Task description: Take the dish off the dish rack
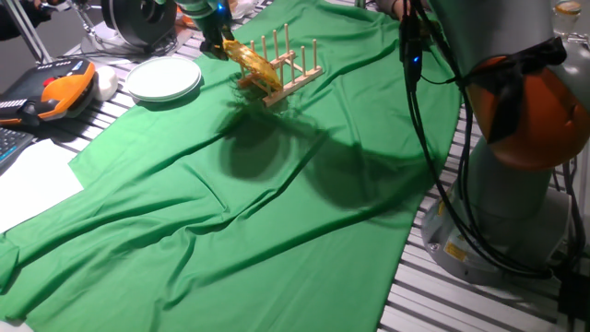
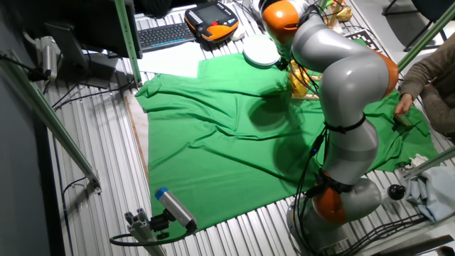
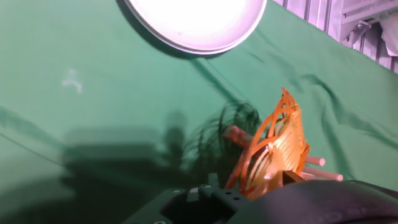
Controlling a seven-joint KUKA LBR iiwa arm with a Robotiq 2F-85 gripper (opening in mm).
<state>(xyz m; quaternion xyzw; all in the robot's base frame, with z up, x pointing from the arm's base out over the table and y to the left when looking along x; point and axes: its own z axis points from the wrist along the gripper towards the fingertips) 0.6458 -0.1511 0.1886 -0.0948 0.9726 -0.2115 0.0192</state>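
Observation:
The dish [image 1: 251, 61] is a golden woven wicker bowl, tilted on its edge at the left end of the dish rack [image 1: 297, 72], a small wooden rack with upright pegs standing on the green cloth. My gripper [image 1: 221, 43] comes down from the top left and is part open at the dish's upper left rim. In the hand view the dish [image 3: 275, 149] stands edgewise close to the camera, with rack pegs [image 3: 237, 134] showing behind and below it. Whether the dish still touches the pegs is unclear. In the other fixed view my arm hides most of the rack, but the dish shows.
Stacked white plates [image 1: 164, 79] lie just left of the rack, on the cloth's edge, and show in the hand view as white plates [image 3: 196, 22]. An orange-and-black teach pendant [image 1: 57, 92] lies at the far left. The green cloth [image 1: 277, 212] is wrinkled. The arm base [image 1: 516, 184] stands at the right.

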